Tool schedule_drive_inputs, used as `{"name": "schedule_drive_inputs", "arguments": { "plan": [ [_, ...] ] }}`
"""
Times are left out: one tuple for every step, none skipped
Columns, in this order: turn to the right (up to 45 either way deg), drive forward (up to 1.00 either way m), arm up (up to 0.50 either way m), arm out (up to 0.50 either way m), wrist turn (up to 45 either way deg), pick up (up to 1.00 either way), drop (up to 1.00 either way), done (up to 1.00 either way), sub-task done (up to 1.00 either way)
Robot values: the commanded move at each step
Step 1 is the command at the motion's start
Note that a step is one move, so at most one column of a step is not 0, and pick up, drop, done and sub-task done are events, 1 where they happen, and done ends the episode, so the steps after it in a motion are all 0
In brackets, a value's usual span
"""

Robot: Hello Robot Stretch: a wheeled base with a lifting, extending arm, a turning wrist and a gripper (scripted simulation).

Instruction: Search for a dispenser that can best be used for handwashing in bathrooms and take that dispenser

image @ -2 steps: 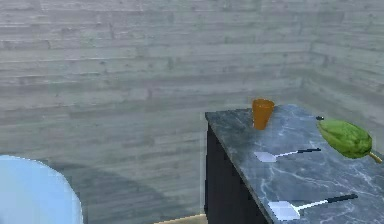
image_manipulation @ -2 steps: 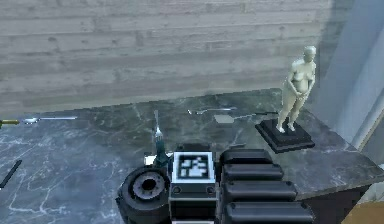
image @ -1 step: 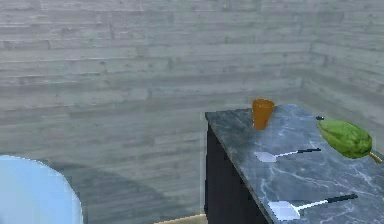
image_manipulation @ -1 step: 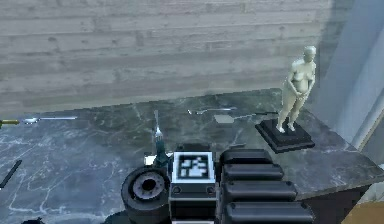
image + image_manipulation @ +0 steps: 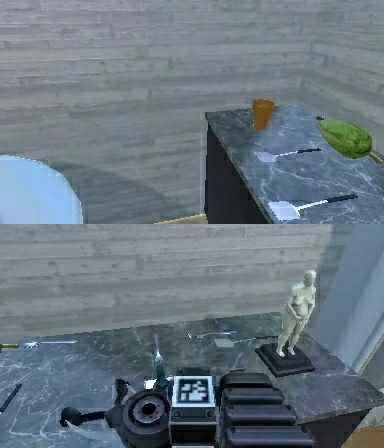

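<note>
Dispenser (image 5: 158, 362), none made out: we log a slim metal utensil with a dark teal handle. It lies on the dark marble desk (image 5: 90, 364) in the arm side view. Its shape fits a fork or similar utensil, but it is too small for us to be sure.

State of the claw (image 5: 80, 416): its dark body sits low in the arm side view, left of the white marker square (image 5: 193, 391), with thin fingers reaching left over the desk. We cannot tell how the fingers stand, nor whether the claw holds anything.

Key relation: the utensil lies just beyond the claw's body, farther out on the desk and right of the fingertips. It lies flat, pointing away toward the desk's far edge. We cannot tell whether the two touch. Our judgement is that the fingers must come right and farther out, level with the utensil's handle, before any grasp.

Other items, arm side view: a statue (image 5: 298, 309) on a dark base at far right, well apart from the claw, and flat utensils (image 5: 215, 336) near the desk's far edge.

Forward view: an orange cup (image 5: 262, 113) at the desk's far left corner, two spatulas (image 5: 285, 155) nearer, and a smooth green fruit or squash at the right.

Risk, as we judge it: a thin flat utensil slides under a sideways nudge.
</note>
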Motion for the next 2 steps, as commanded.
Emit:
{"name": "schedule_drive_inputs", "arguments": {
  "plan": [
    [0.0,0.0,0.0,0.0,24.0,0.0,0.0,0.0,0.0],
    [0.0,0.0,0.0,0.0,0.0,1.0,0.0,0.0,0.0]
  ]
}}
